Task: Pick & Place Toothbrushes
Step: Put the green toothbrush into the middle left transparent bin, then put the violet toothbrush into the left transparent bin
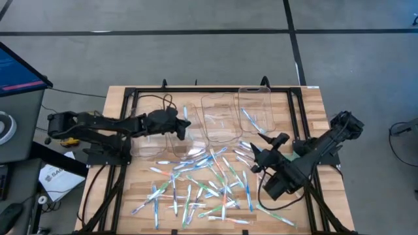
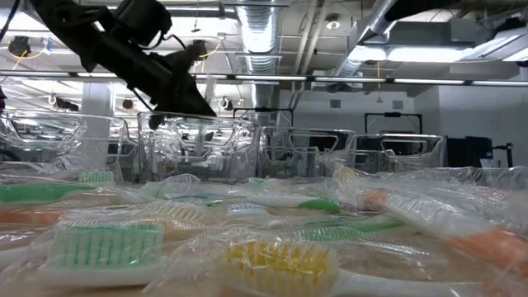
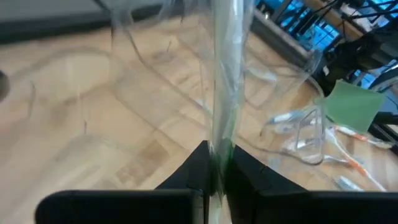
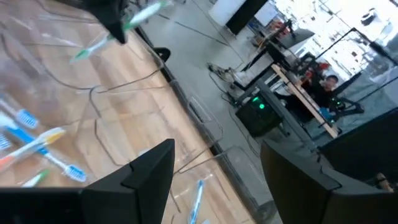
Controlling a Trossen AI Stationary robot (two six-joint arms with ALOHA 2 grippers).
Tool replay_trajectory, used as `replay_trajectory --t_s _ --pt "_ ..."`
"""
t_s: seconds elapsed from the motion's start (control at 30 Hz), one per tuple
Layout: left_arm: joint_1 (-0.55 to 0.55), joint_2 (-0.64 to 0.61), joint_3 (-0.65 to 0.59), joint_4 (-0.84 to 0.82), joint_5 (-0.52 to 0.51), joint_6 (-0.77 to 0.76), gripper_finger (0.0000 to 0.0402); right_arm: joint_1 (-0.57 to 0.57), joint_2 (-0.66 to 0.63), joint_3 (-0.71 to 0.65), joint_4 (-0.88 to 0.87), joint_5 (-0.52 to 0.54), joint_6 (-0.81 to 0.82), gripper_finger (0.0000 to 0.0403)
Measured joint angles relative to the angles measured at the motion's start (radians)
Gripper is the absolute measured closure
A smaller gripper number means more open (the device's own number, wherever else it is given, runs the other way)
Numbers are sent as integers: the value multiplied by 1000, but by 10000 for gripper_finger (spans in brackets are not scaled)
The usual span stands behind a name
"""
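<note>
1. Placement comes first: your left pincer [image 1: 183,130], left of centre in the high view, is pinched tight on one wrapped toothbrush [image 3: 225,81] with a green handle, and it hangs over the second clear bin from the left. Bring the brush down inside that bin's walls before you let the fingers part, so it drops in rather than bouncing off the rim.
2. Keep the brush roughly in line with the bin's long side; the wrapper looks slippery, so release low and slowly.
3. Watch the middle clear bin [image 1: 218,117], just to the right of that one in the high view. Their walls stand close together, so you have little sideways slack; lift straight up when you leave.
4. Below the bins in the high view, the loose toothbrushes [image 1: 202,186] lie scattered across the lower centre of the tabletop [image 1: 313,98], many crossing one another. Choose one lying apart from the heap for the next pick.
5. Right of centre, your right pincer [image 1: 262,149] hangs above the right edge of that scatter with its fingers spread wide and nothing between them.
6. The right clear bin [image 1: 256,108] already holds at least one blue brush. The two arms are well apart, so you have open room in the middle.
</note>
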State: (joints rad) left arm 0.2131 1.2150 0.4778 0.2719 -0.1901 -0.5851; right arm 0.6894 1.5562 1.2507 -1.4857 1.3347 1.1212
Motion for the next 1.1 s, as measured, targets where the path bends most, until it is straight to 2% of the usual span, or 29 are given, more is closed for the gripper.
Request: replay_trajectory --t_s 0.27,0.5,0.77,0.97,1.1 --pt "-9 17 0 -4 53 -34 370 -49 0 0 1 2 -5 171" --pt "-17 15 0 -14 56 -25 316 -100 0 0 45 -2 -5 171" --pt "-17 15 0 -18 32 9 252 -101 0 0 90 -52 -5 171" --pt "-17 7 -1 -12 34 26 233 -103 0 0 115 -52 -5 171" --pt "-19 -20 -1 64 38 106 235 -103 0 0 114 -51 -5 171"
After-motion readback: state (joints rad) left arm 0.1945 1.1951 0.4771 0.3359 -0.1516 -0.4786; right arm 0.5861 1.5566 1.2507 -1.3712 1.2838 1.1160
